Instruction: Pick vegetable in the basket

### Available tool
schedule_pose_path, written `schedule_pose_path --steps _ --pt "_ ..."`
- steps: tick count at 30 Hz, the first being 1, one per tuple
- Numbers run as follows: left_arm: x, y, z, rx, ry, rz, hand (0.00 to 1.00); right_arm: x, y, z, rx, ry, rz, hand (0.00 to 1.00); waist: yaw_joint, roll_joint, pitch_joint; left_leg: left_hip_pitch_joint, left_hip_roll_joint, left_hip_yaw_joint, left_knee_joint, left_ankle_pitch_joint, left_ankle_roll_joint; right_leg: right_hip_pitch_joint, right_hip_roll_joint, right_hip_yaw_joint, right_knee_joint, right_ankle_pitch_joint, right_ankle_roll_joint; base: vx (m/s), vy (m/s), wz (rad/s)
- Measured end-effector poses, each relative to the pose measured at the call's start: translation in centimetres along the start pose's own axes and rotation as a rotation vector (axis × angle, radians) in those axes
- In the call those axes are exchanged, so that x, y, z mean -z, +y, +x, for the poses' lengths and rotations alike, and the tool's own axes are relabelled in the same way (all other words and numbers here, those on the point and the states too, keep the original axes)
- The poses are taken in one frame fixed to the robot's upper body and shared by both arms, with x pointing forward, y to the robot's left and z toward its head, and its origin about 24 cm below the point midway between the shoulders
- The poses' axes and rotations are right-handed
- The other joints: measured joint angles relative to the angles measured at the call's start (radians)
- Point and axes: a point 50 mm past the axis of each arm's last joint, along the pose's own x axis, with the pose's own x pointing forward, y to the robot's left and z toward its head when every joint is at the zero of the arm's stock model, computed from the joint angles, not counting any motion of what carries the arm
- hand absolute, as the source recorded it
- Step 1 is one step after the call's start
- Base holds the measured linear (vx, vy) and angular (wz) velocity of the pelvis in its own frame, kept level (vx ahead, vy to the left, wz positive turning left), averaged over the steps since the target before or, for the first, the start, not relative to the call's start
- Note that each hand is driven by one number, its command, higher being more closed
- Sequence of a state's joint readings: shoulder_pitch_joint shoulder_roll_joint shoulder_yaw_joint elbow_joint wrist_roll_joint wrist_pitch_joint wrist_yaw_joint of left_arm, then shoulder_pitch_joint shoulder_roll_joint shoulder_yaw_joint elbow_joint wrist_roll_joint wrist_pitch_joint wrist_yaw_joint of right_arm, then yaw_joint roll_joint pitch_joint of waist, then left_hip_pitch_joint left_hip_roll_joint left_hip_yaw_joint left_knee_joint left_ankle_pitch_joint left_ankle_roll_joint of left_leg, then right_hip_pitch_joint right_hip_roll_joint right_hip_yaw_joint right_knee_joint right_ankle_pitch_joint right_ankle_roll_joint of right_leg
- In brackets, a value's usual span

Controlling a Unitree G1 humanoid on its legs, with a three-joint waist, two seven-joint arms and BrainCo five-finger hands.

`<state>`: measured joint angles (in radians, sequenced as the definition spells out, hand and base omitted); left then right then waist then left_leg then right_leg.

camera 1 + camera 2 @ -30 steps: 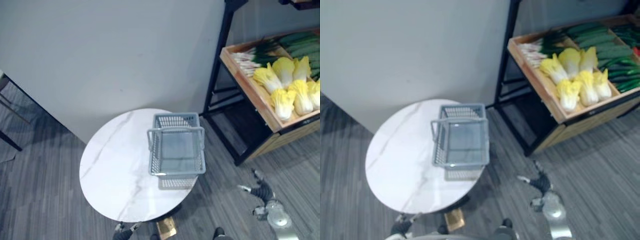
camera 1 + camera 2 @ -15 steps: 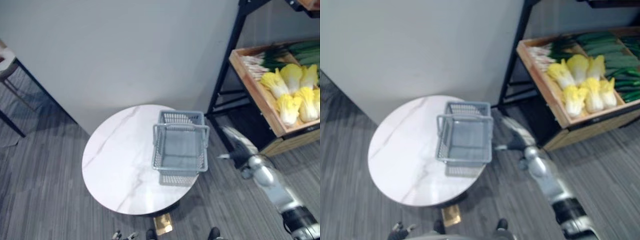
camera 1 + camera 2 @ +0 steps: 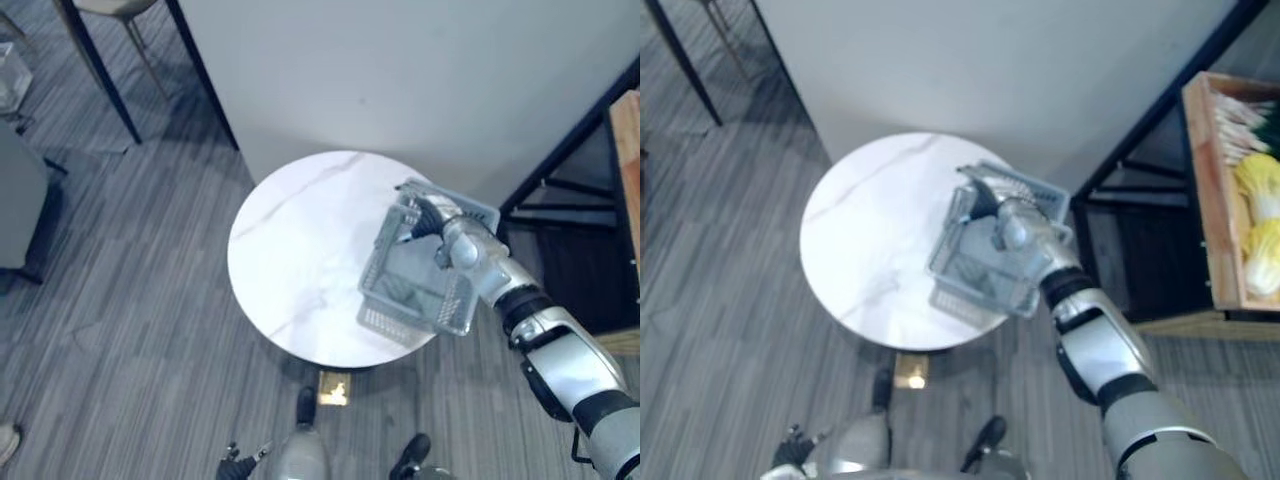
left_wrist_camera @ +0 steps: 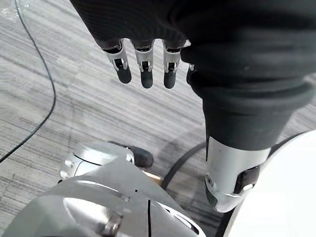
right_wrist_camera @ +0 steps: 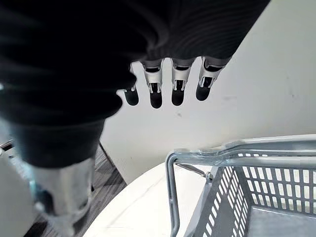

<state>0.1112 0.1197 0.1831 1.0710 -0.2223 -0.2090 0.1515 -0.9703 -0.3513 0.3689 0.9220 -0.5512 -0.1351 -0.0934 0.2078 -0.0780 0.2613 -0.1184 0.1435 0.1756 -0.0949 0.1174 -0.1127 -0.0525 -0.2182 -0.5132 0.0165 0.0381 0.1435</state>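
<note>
Table (image 3: 290,260): round, white marble top, standing on grey striped floor (image 3: 120,300) in front of a pale wall (image 3: 400,70).
Basket (image 3: 395,322): grey mesh, on the table's right part, its right side near the table edge; handle (image 5: 237,155) stands raised above the rim.
Right hand (image 3: 425,215): over the table, above the basket's far rim; fingers (image 5: 173,84) straight and spread, grasping nothing; contact with the basket cannot be told.
Left hand (image 4: 143,59): low beside the table's near edge, above the floor; fingers straight and relaxed, holding nothing.
Vegetables: yellow cabbages (image 3: 1260,190) lie in a wooden crate (image 3: 1210,210), right of the table and well apart from it.
Other produce: pale-stalked greens (image 3: 1240,115) at the crate's far end.
Shelf frame (image 3: 570,142): black, between table and crate.
</note>
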Motion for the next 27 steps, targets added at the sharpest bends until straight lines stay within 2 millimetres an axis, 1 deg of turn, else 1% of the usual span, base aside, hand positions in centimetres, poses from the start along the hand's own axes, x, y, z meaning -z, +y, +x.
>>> schedule_pose_path --steps 1,5,8,10,13,17,18,20,22,23,26,27 --pt "-0.2 -0.1 0.1 0.002 -0.004 -0.001 0.0 0.4 -0.6 0.0 0.037 0.024 0.018 0.0 0.006 -0.001 0.009 -0.009 0.0 -0.002 0.0 0.004 0.001 -0.011 -0.002 0.0 0.007 0.0 0.0 -0.04 0.016 0.07" --pt "-0.5 -0.3 0.2 0.005 -0.014 -0.001 0.0 1.5 -1.8 0.1 0.094 0.093 0.06 0.0 0.013 -0.001 0.024 -0.025 -0.001 -0.006 0.0 0.012 0.004 -0.031 -0.006 0.001 0.02 -0.001 -0.001 -0.01 0.003 0.01" --pt "-1.3 -1.0 0.4 0.024 -0.036 0.008 0.0 2.1 -2.7 0.3 0.131 0.132 0.076 0.0 0.011 0.001 0.039 -0.033 -0.001 -0.015 -0.001 0.018 0.004 -0.037 -0.006 0.001 0.021 -0.001 -0.001 -0.01 0.0 0.03" --pt "-2.1 -1.6 0.5 0.041 -0.068 0.012 0.0 2.4 -4.1 0.5 0.182 0.156 0.091 0.0 0.009 0.001 0.051 -0.053 0.002 -0.02 0.0 0.024 0.003 -0.058 -0.004 0.001 0.025 0.0 -0.002 0.0 0.0 0.0" --pt "-2.7 -1.9 0.6 0.046 -0.095 0.02 0.0 2.8 -5.7 0.6 0.239 0.177 0.103 0.0 0.007 0.005 0.076 -0.056 0.004 -0.014 0.0 0.027 0.004 -0.07 -0.004 0.01 0.032 0.0 -0.002 0.0 -0.003 -0.06" --pt "-2.8 -2.1 0.6 0.042 -0.095 0.006 0.0 3.0 -6.4 0.6 0.26 0.184 0.109 0.0 0.008 0.009 0.08 -0.066 0.006 0.009 0.0 0.027 0.003 -0.098 -0.002 0.033 0.035 0.002 -0.005 0.02 -0.001 -0.15" --pt "-2.8 -2.1 0.6 0.04 -0.095 0.004 0.0 3.1 -6.4 0.6 0.263 0.186 0.108 0.0 0.002 0.013 0.084 -0.07 0.008 0.012 0.0 0.027 0.003 -0.103 0.0 0.035 0.034 0.003 -0.006 0.02 -0.008 -0.09" --pt "-2.8 -2.2 0.6 0.04 -0.094 0.01 0.0 3.0 -6.4 0.6 0.261 0.185 0.106 0.0 -0.007 0.018 0.091 -0.069 0.011 0.017 0.0 0.027 0.003 -0.107 0.003 0.041 0.034 0.003 -0.007 0.02 -0.008 -0.12" --pt "-2.9 -2.3 0.6 0.043 -0.097 0.013 0.0 3.0 -6.4 0.6 0.26 0.183 0.104 0.0 -0.005 0.022 0.094 -0.069 0.015 0.037 0.0 0.027 0.003 -0.121 0.007 0.062 0.033 0.007 -0.012 0.02 -0.01 -0.24" --pt "-2.9 -2.3 0.6 0.043 -0.096 0.013 0.0 2.9 -6.3 0.7 0.257 0.183 0.1 0.0 -0.01 0.029 0.099 -0.069 0.016 0.038 0.0 0.027 0.003 -0.122 0.008 0.063 0.033 0.007 -0.012 0.01 -0.011 -0.14" --pt "-2.9 -2.3 0.6 0.044 -0.098 0.012 0.0 2.7 -6.0 0.7 0.236 0.171 0.072 0.0 -0.009 0.032 0.101 -0.069 0.021 0.058 0.0 0.027 0.003 -0.135 0.013 0.083 0.032 0.011 -0.016 0.01 -0.009 -0.17" --pt "-2.9 -2.4 0.6 0.044 -0.098 0.011 0.0 2.6 -5.9 0.8 0.233 0.171 0.069 0.0 -0.013 0.039 0.105 -0.069 0.022 0.059 0.0 0.027 0.003 -0.135 0.014 0.083 0.032 0.011 -0.017 0.01 -0.012 -0.09"
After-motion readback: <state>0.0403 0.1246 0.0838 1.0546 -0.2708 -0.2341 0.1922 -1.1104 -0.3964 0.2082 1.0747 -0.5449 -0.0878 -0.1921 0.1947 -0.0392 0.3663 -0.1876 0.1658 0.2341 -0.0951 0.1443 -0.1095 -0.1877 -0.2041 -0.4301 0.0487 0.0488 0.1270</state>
